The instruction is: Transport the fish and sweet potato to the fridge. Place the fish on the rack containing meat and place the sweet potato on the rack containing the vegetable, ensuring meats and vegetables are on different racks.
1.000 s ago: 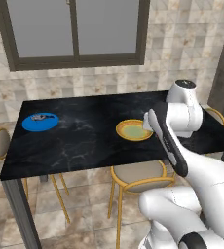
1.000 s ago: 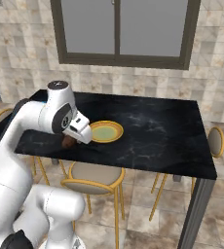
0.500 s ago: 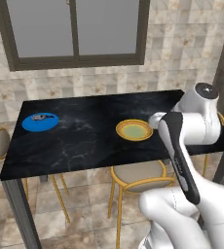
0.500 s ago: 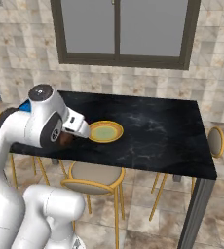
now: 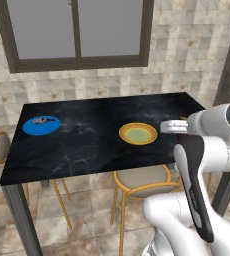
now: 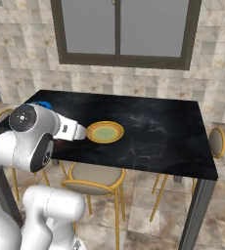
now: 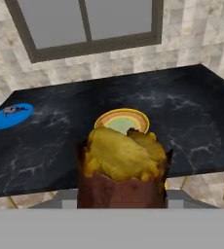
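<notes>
You had one bench (image 5: 92, 145) in front of you, carrying two plates: one blue plate (image 5: 41, 125) and one yellow plate (image 5: 138, 133). One fish (image 5: 43, 120) lay on the blue plate. One sweet potato (image 7: 121, 168) sat at the tool (image 7: 121, 194), its split top showing yellow flesh. You could count three chairs with brass-coloured frames: one (image 5: 139, 181) at the near edge, one (image 5: 1, 148) at the left end, and one (image 6: 216, 142) at the right end, though others may have been hidden behind the bench. One window (image 5: 76, 31) was on the wall.

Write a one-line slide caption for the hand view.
Gripper holding the sweet potato above the black table, yellow plate beyond, fish on blue plate.
</notes>
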